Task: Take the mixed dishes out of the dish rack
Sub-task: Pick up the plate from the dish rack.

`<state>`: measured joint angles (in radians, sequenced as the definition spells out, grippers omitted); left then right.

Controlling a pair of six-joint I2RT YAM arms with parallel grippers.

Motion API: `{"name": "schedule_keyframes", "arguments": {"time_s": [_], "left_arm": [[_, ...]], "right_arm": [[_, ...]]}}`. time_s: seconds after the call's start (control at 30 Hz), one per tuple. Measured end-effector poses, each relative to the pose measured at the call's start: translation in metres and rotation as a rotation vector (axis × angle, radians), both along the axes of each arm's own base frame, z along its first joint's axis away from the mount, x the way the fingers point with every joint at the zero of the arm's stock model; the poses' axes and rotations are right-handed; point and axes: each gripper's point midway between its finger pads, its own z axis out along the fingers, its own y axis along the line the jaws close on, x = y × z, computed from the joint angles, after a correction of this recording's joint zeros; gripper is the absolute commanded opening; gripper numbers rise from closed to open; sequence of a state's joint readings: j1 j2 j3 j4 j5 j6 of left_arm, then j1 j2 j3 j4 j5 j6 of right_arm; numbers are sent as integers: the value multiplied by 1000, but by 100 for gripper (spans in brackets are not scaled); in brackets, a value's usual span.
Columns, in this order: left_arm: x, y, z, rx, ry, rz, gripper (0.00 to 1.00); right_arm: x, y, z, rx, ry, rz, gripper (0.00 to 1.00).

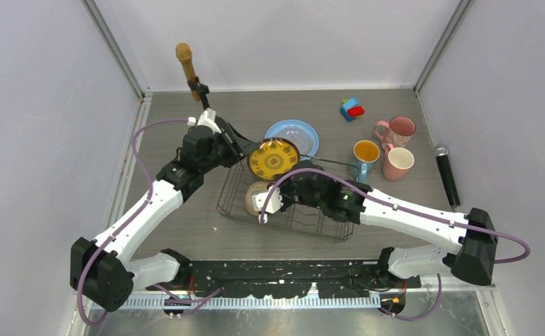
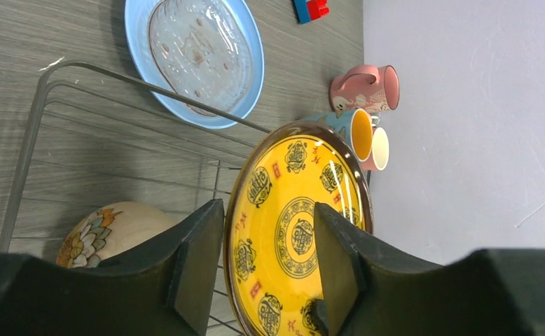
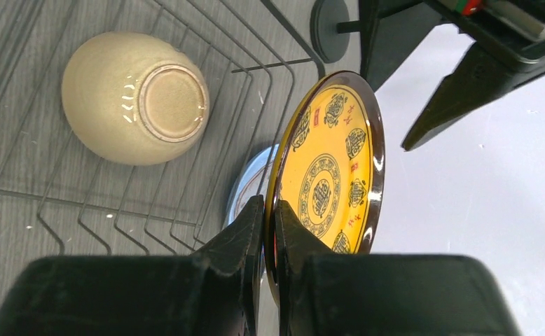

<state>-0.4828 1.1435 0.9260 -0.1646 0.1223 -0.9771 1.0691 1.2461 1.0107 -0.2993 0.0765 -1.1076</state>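
Grey table [image 1: 291, 105], pale walls [image 1: 38, 140]; dish rack [image 1: 231, 197] centre.

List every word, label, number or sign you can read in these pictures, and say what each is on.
Nothing can be read outright.
yellow plate: red character-like marks round the rim and dark medallions, too small and stylised to read.
pink mug: a pale mark on its side, too blurred to tell if it is lettering.
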Motion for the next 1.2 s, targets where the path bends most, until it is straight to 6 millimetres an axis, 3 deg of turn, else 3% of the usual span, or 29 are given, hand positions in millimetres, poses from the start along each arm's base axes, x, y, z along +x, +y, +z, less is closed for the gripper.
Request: {"name": "schedule_keyframes", "arguments": {"time_s": [0.27, 0.37, 0.43, 0.47, 0.5, 0.57, 0.6, 0.67, 0.87, 1.03, 1.2], "left_arm": [[-2, -6, -7, -11, 29, -36, 39], [-2, -8, -9, -10, 38, -47, 20], [-2, -9, -10, -14, 42, -52, 2], [-2, -10, -10, -19, 43, -53, 0], [-1, -11, -8, -27, 38, -58, 0], [0, -13, -5, -36, 30, -59, 0], [0, -13, -5, -39, 32, -62, 0], [1, -13, -7, -26, 29, -60, 0], [8, -9, -22, 30, 49, -42, 0], [29, -9, -14, 75, 24, -22, 0], [66, -15, -5, 105, -3, -10, 0]], "right_arm": [[5, 2, 11, 38, -56, -12, 1], [5, 1, 15, 51, -68, -12, 1], [5, 0, 19, 61, -73, -11, 1], [5, 0, 18, 61, -72, -12, 1], [4, -1, 15, 60, -65, -17, 6], [4, -2, 14, 60, -66, -20, 43], [4, -2, 14, 64, -64, -20, 80], [4, -1, 16, 83, -63, -29, 97], [-1, -10, 14, 154, -30, -70, 100], [-14, -26, 11, 262, 53, -118, 100], [-18, -47, 39, 569, 162, -290, 100]]}}
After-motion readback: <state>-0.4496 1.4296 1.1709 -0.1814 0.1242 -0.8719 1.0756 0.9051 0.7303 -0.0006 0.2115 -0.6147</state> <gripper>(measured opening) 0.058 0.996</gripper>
